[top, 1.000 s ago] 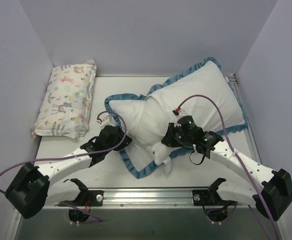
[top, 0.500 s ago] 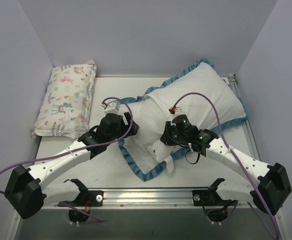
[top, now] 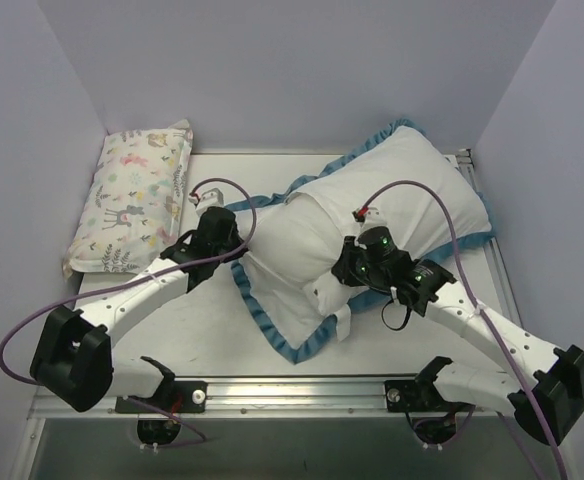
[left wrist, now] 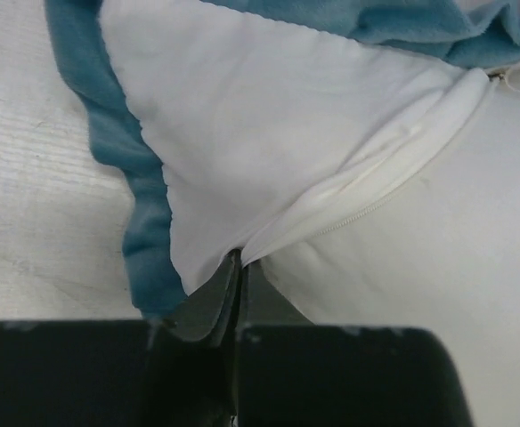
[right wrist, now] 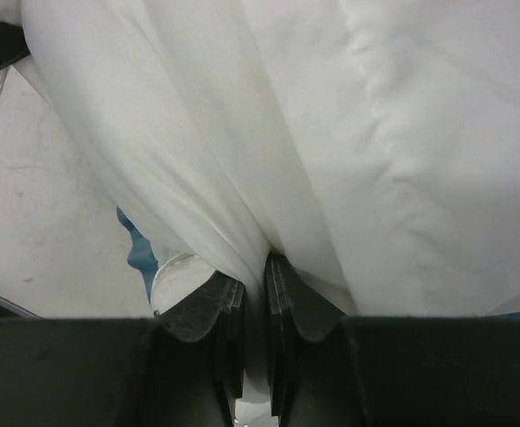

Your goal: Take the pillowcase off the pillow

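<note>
The pillowcase [top: 272, 300] lies mid-table with its white side up and its teal ruffled edge [top: 270, 328] around it; no houndstooth print shows. The white pillow [top: 317, 230] bulges out of the zipper opening [left wrist: 367, 191]. My left gripper [top: 235, 243] is shut on the pillowcase edge [left wrist: 198, 178] beside the zipper, its fingertips [left wrist: 224, 285] pressed together on the cloth. My right gripper [top: 340, 276] is shut on a bunched fold of the pillow's white fabric [right wrist: 242, 178], which runs down between its fingers [right wrist: 278, 285].
A pastel animal-print pillow [top: 137, 200] lies at the far left against the wall. Lilac walls close in the left, back and right. A metal rail [top: 302, 385] runs along the near edge between the arm bases.
My left gripper has moved away from me toward the back, and has just closed on the pillowcase edge. The right gripper has stayed clamped on the pillow fabric, shifting slightly right.
</note>
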You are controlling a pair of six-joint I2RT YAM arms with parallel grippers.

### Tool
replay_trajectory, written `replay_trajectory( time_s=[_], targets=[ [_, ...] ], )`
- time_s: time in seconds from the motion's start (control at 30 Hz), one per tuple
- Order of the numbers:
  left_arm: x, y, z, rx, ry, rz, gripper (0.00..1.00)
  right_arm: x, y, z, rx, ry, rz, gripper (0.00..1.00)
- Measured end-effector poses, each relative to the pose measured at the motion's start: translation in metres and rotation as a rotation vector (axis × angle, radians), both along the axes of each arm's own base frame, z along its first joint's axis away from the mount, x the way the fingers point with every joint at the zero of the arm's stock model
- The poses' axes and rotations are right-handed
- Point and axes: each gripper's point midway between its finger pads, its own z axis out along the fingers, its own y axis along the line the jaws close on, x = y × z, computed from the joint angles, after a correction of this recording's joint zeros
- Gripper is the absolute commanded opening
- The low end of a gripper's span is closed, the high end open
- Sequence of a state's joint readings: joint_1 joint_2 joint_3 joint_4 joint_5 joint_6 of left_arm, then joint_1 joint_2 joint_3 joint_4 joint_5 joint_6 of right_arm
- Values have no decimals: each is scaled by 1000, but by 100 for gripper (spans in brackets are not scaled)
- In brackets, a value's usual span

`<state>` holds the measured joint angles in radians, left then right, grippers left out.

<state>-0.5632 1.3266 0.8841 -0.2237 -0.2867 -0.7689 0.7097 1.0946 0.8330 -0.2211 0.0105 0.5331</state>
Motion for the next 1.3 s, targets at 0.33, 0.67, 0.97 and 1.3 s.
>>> replay_trajectory(
  time_s=[0.33,0.67,0.97,1.3],
  targets=[
    [30,26,-56,-84,130,136,0,-7,-39,34,53,-63,-73,0],
    [52,-4,-77,-231,108,-3,74,-18,-39,43,69,-8,-29,0],
    [72,9,-3,-301,-73,0,90,-1,3,39,140,98,79,0],
    [29,30,136,-321,-357,109,97,52,59,52,355,168,82,0]
  ],
)
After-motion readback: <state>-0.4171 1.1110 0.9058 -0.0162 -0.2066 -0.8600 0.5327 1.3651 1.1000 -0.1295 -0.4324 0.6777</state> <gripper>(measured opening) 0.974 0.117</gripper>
